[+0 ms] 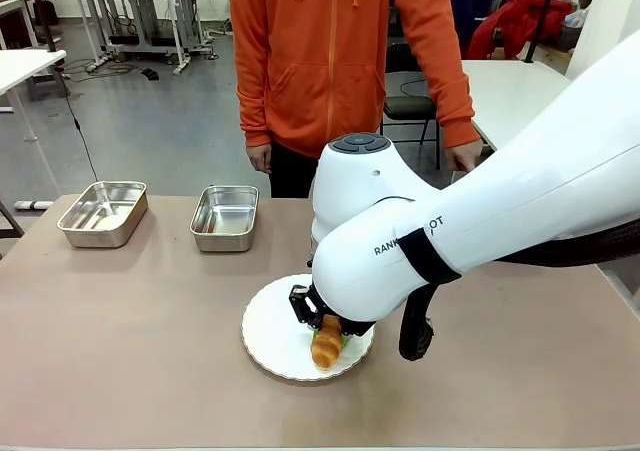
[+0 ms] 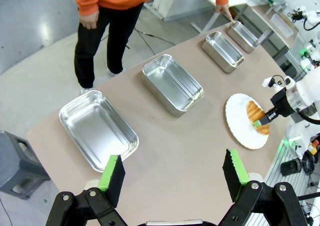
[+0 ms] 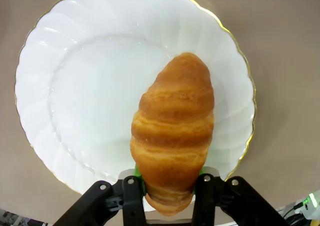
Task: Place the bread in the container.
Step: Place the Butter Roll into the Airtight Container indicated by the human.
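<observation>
The bread (image 1: 326, 343), a golden-brown croissant, lies over the round white plate (image 1: 272, 336) near the table's front. My right gripper (image 1: 325, 327) is down over it. In the right wrist view the fingers (image 3: 134, 188) press both sides of the bread (image 3: 172, 131) at its near end, over the plate (image 3: 75, 85). The left wrist view has my left gripper (image 2: 173, 171) open and high above the table, nothing between its green pads (image 2: 112, 173). Several shiny steel pans stand in a row; the nearest container (image 2: 97, 128) is empty, as is the one beside it (image 2: 172, 83).
A person in an orange hoodie (image 1: 340, 51) stands at the far edge, one hand (image 1: 465, 156) by the table. Two pans (image 1: 104, 212) (image 1: 225, 217) sit at the back left. Two more pans (image 2: 223, 50) (image 2: 245, 34) continue the row. Bare table lies between plate and pans.
</observation>
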### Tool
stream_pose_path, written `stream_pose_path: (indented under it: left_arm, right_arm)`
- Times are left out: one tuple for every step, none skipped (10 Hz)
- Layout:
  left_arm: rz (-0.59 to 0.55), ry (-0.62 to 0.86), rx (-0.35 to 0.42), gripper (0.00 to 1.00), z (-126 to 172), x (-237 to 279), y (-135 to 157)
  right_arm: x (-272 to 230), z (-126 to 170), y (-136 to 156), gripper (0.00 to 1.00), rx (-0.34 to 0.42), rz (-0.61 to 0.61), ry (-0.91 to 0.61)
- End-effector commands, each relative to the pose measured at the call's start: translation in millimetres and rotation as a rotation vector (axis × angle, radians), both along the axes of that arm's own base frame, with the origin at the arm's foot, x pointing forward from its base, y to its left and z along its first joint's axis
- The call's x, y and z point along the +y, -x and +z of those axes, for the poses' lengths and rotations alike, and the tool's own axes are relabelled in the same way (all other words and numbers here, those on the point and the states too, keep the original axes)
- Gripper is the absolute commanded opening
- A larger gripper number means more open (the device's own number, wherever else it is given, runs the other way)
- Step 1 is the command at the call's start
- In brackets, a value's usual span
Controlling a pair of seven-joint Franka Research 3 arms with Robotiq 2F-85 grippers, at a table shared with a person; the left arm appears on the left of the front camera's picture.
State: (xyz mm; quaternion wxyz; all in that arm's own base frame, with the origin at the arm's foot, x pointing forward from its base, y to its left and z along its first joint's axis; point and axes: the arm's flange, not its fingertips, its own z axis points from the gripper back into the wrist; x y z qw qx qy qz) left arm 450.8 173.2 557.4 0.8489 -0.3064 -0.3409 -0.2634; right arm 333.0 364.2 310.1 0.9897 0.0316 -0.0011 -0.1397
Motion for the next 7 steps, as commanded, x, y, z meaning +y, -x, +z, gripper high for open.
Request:
stream_pose_path:
  left_arm:
    - [-0.01, 0.007, -0.012, 1.0, 0.0, 0.7, 1.1]
    - [-0.01, 0.007, -0.012, 1.0, 0.0, 0.7, 1.1]
    - [-0.01, 0.007, -0.012, 1.0, 0.0, 0.7, 1.1]
    - [-0.01, 0.007, -0.012, 1.0, 0.0, 0.7, 1.1]
    - [-0.01, 0.007, -0.012, 1.0, 0.0, 0.7, 1.1]
    - [-0.01, 0.007, -0.012, 1.0, 0.0, 0.7, 1.1]
    - [-0.01, 0.007, -0.012, 1.0, 0.0, 0.7, 1.1]
  right_arm:
    - [-0.3, -2.1, 1.9, 0.4, 0.006, -0.001, -0.007]
    - [-0.3, -2.1, 1.9, 0.4, 0.006, -0.001, -0.007]
    - [0.1, 0.0, 0.1, 0.4, 0.0, 0.0, 0.0]
    - [-11.3, 32.0, -6.6, 0.4, -0.014, 0.023, -0.032]
    - [-20.3, 61.4, -9.3, 0.4, -0.008, 0.05, -0.07]
    - [-31.0, 89.5, -12.5, 0.4, -0.015, 0.086, -0.09]
    - [-48.7, 117.9, -19.1, 0.4, -0.034, 0.117, -0.094]
